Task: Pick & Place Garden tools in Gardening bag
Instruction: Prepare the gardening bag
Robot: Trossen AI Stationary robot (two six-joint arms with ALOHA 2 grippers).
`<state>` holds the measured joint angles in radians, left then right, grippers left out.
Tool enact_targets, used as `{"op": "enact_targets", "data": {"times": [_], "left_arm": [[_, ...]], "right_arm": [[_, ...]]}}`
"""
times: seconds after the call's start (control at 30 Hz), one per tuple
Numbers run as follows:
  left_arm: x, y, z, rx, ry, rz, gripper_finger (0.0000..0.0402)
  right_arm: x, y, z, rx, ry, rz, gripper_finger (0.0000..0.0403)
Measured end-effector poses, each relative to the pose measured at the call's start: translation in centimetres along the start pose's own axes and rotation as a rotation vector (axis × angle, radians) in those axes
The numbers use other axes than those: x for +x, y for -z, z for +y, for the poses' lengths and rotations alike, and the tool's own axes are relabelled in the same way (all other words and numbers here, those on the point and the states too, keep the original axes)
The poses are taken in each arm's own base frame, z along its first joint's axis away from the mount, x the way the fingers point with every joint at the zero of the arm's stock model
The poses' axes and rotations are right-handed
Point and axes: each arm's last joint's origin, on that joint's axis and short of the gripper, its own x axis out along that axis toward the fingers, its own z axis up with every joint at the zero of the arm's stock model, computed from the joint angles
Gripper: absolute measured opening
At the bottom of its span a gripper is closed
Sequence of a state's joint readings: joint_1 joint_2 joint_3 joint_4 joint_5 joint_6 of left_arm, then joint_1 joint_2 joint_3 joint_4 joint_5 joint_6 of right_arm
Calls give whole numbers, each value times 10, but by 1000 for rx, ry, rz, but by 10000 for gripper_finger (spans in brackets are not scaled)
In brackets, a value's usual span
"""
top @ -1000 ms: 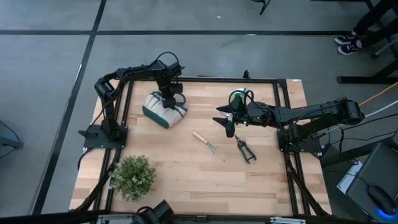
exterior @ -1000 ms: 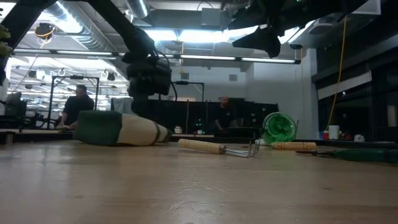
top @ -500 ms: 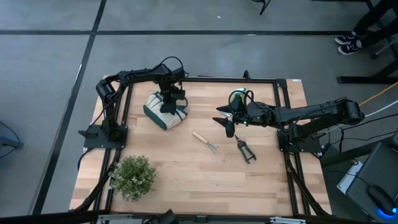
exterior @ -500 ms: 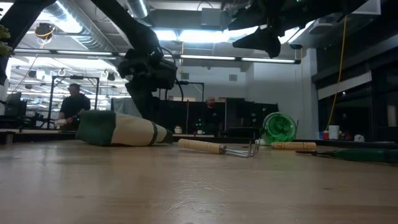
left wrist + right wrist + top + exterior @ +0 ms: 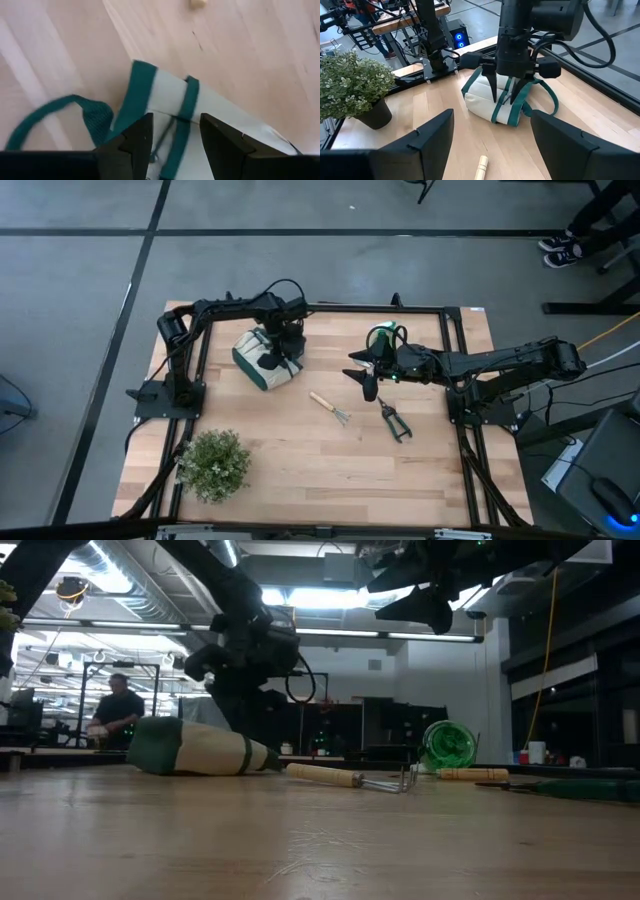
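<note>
The cream gardening bag [image 5: 256, 361] with green trim lies on its side at the table's far left; it also shows in the low view [image 5: 200, 750]. My left gripper [image 5: 175, 145] is open and points down over the bag's open end, one finger on either side of a green strap [image 5: 187, 102]. My right gripper [image 5: 492, 150] is open and empty, hovering above the table right of centre [image 5: 365, 380]. The green spray bottle [image 5: 382, 337] lies behind it. The mini rake [image 5: 328, 406] and the dark shears [image 5: 394, 421] lie flat at mid-table. The trowel is not clearly in view. My left gripper stands with open fingers [image 5: 493, 90] pointing down at the bag's upper side near the green-trimmed open end [image 5: 507, 112]. I cannot tell whether the fingertips touch the cloth. The bag lies on its side on the table.
A bushy potted plant [image 5: 213, 463] stands at the near left corner. A wooden shaft [image 5: 468, 774] lies right of the spray bottle in the low view. Bare table lies between the bag and the rake. People show in the room beyond the table.
My left gripper has gone toward the table's near edge along the top of the bag, from its middle to its open end, and has turned about its wrist. My right arm has kept still.
</note>
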<state>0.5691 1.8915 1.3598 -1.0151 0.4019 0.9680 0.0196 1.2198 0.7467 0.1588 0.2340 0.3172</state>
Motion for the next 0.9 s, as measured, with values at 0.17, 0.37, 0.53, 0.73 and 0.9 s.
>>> {"op": "enact_targets", "data": {"times": [0.17,0.37,0.53,0.73,0.9], "left_arm": [[1,1,-3,-26,8,43,158],[0,6,-7,-52,31,122,158],[0,8,-10,-88,52,145,157],[-1,11,-15,-96,97,176,127],[-1,11,-15,-131,99,182,73]], "right_arm": [[0,0,0,0,-2,1,268],[0,0,0,0,-2,3,268],[0,1,0,-3,2,14,268],[0,4,-1,-11,12,44,268],[0,4,-1,-11,12,45,268]]}}
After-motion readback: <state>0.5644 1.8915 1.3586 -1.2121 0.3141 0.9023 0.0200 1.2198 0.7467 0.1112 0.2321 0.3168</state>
